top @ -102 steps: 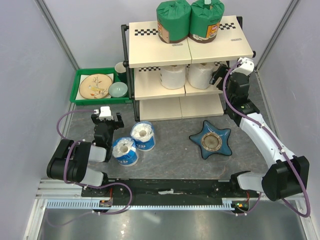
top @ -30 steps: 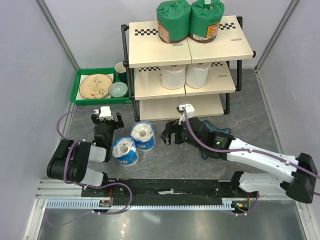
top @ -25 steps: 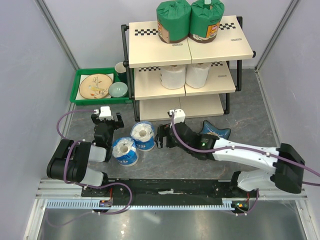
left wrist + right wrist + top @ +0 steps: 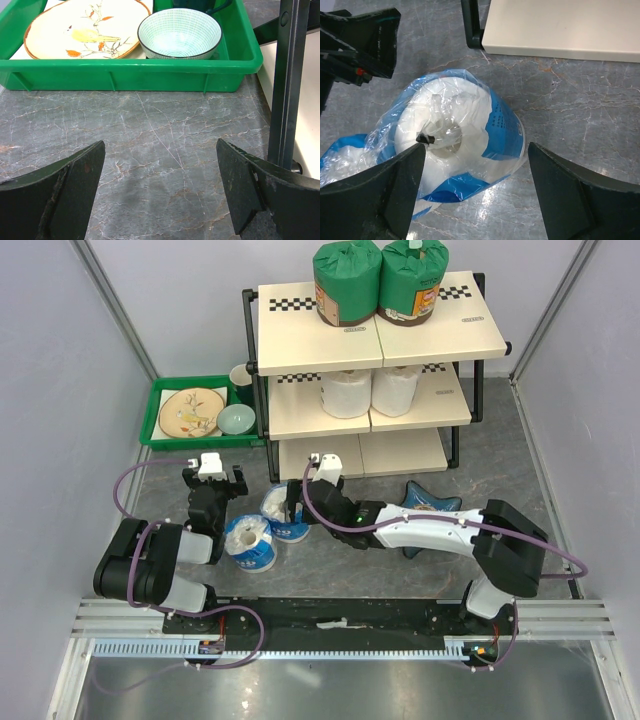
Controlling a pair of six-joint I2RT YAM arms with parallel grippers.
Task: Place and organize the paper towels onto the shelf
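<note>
Left tool [image 4: 212, 480] spread wide, nothing between its fingers, parked low over the bench [image 4: 520, 440] facing the green tray [image 4: 130, 75]. Just right of it, two blue-and-white paper towel rolls stand on end on the bench, touching each other: left roll [image 4: 249, 541], right roll [image 4: 285, 511]. Right tool [image 4: 299, 497] also spread, hanging above the right roll [image 4: 465, 130] with a finger either side; contact can't be told. The shelf [image 4: 470, 325] sits further back: green rolls [image 4: 347, 280] on the top tier, white rolls [image 4: 347, 392] on the middle tier, bottom tier has none.

Handling guess: the roll is light and squashy. Its plastic wrap is loose, crinkly and probably slippery. Grip across the fat body around mid-height and squeeze enough to dent the paper. Avoid the bunched wrap over the core, which would likely slip or tear.
</note>
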